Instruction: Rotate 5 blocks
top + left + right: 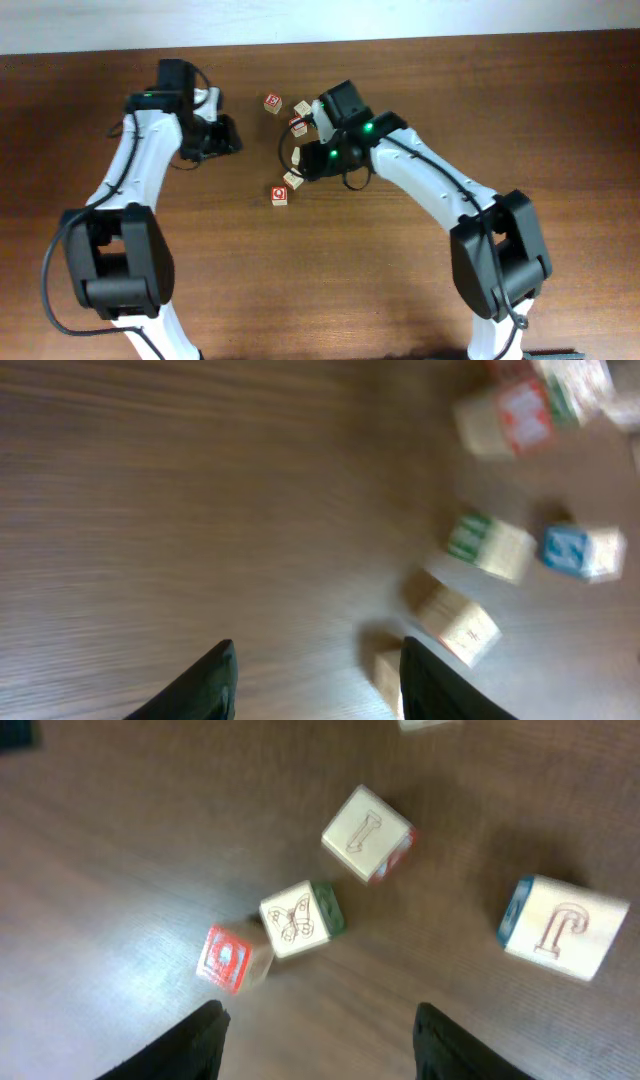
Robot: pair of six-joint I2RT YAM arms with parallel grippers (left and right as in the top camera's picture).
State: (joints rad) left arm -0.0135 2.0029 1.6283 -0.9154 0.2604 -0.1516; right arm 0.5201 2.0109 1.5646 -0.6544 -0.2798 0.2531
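Several small wooden blocks lie scattered at the table's middle. In the overhead view a red-faced block (272, 103) and a beige one (302, 108) lie farthest back, and a beige block (293, 180) with another red-faced block (280, 196) lie nearer. My right gripper (300, 163) hovers among them, open and empty (320, 1020); ahead of it are a red-faced block (228, 960), a butterfly block (295, 920) and a blue-sided block (560, 927). My left gripper (228, 135) is left of the cluster, open (318, 660). A beige block (385, 675) lies on the table to its right.
The brown wooden table (400, 290) ends at a pale wall strip along its back edge (420, 20). Both arms reach in from the front, the left arm's base (110, 260) at front left and the right arm's base (500, 260) at front right.
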